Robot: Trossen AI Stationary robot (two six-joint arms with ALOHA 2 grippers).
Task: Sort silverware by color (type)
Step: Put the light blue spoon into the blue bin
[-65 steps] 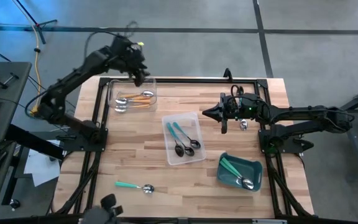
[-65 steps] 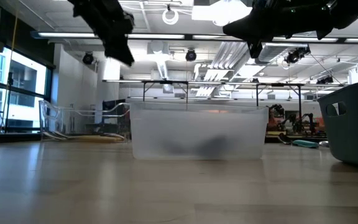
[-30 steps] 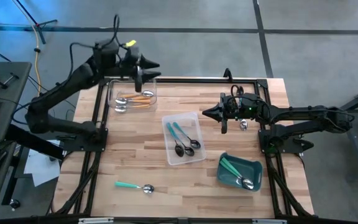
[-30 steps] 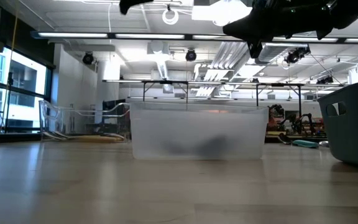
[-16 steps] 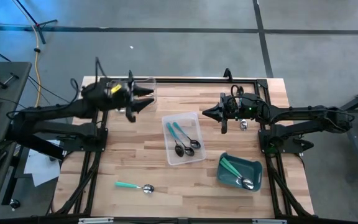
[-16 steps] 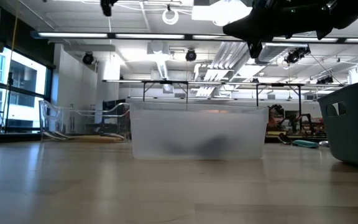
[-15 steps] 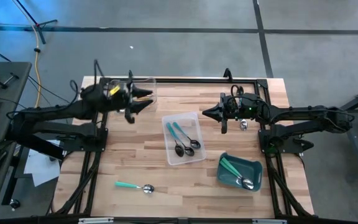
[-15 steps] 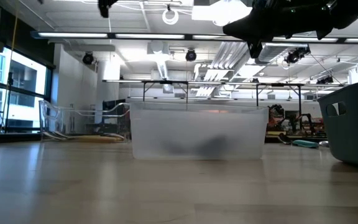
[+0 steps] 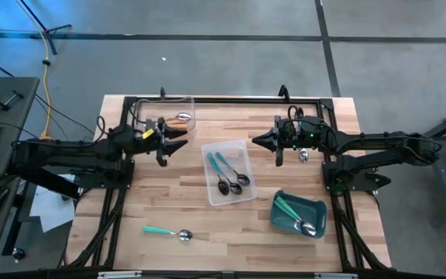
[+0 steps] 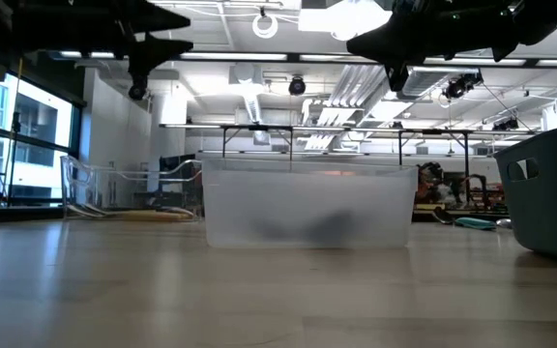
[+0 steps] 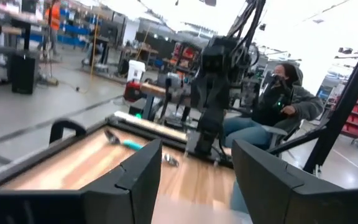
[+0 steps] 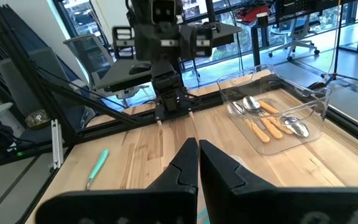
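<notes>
High view gives us the whole tabletop [image 9: 169, 201]: the orange-handled spoons [image 9: 178, 118] lie in a clear tray [image 9: 189, 102] at the upper left of the frame, three teal-blue spoons [image 9: 224, 169] sit in a second clear tray [image 9: 248, 195] at the centre, green ones [image 9: 289, 209] rest in the teal bin [image 9: 317, 209] at the lower right, and one loose spoon [image 9: 167, 232] with a green handle lies on bare wood at the lower left. A further small metal piece, probably another spoon, shows just under the right arm, though we cannot make it out well. Our left tool [image 9: 175, 138] hangs empty with its fingers spread, just beside the orange tray; our right tool [image 9: 260, 141] waits clenched on nothing at the upper right of centre. We judge these spoons light and stiff, with polished bowls that would slip and roll under the pads. Their slim handles lie nearly flat on the wood, so we would pinch the loose one across mid-handle, fingers straddling it squarely, and expect it to swing bowl-down if taken too near the tip.
</notes>
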